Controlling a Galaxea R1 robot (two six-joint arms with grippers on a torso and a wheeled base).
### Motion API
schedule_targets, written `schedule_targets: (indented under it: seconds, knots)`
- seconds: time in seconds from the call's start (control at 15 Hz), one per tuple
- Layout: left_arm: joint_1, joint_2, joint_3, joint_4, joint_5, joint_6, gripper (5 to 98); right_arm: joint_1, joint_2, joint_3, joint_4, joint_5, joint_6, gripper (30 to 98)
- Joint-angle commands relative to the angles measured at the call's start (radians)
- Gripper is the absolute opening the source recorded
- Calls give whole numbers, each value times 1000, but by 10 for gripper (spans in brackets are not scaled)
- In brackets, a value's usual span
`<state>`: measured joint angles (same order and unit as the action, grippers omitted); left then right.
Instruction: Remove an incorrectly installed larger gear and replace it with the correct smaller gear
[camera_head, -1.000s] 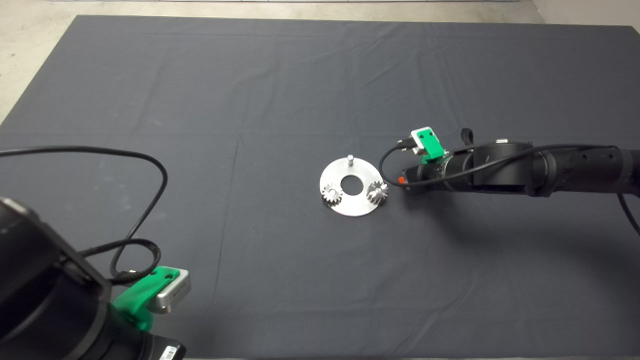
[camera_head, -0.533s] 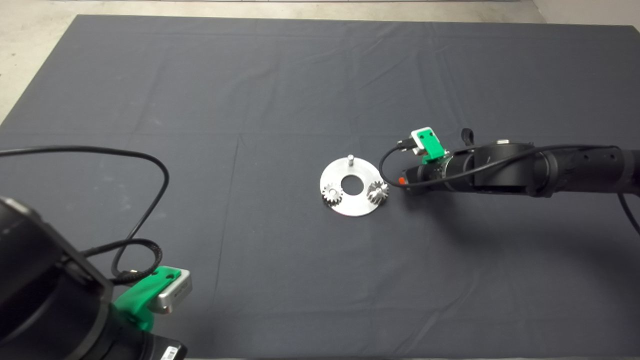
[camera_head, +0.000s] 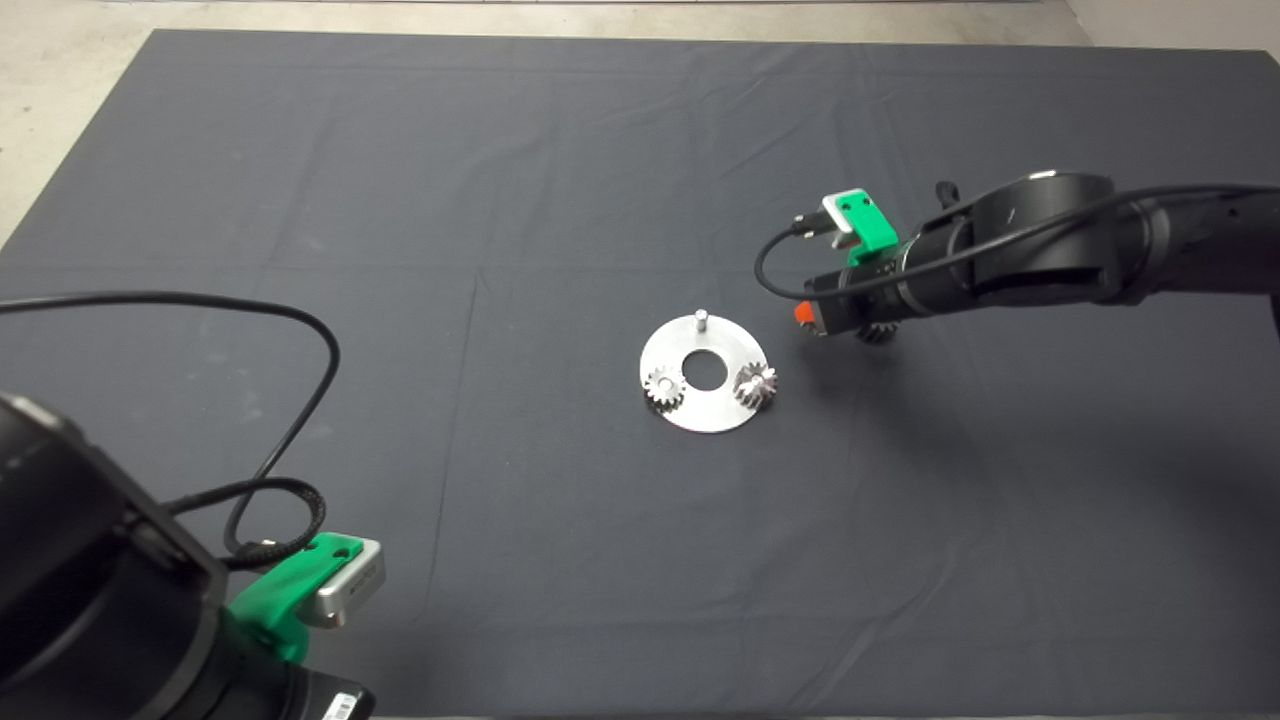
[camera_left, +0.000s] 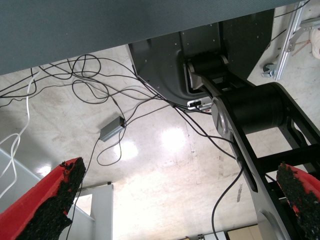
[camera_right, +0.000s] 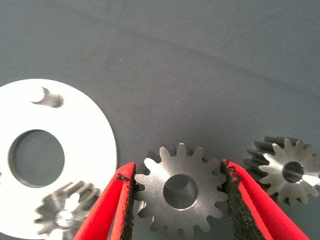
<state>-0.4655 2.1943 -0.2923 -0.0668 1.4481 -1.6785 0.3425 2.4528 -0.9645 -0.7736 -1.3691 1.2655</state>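
The right gripper (camera_right: 177, 192) grips a gear (camera_right: 179, 191) across opposite teeth; being rigid, smooth steel, it is judged heavy and slip-prone, needing firm pad contact.

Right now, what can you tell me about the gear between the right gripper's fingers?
The steel spur gear is grey metal with a round centre hole and coarse teeth, seen face-on. The right gripper is shut on it, black pads pressing opposite sides. It is beside the round plate and apart from another gear lying on the mat.
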Motion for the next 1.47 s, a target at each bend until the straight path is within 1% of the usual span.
schedule_targets:
  seconds: [0.0, 0.07, 0.27, 0.33, 0.73, 0.93, 1.4]
  knots:
    - [-7, 0, 15, -16, 5, -4, 982, 18, 130, -67, 20, -33, 6, 411]
    - [-7, 0, 15, -16, 5, -4, 982, 18, 163, -92, 20, -50, 5, 411]
    - [-7, -1, 15, -16, 5, -4, 982, 18, 260, -183, 20, -52, 2, 411]
    - [-7, -1, 15, -16, 5, -4, 982, 20, 275, -201, 20, -51, 2, 411]
    - [-7, 0, 15, -16, 5, -4, 982, 17, 291, -212, 20, -51, 2, 411]
    - [-7, 0, 15, -16, 5, -4, 982, 13, 317, -241, 19, -53, -3, 411]
    - [-7, -1, 15, -16, 5, -4, 982, -10, 317, -239, 10, -53, -8, 408]
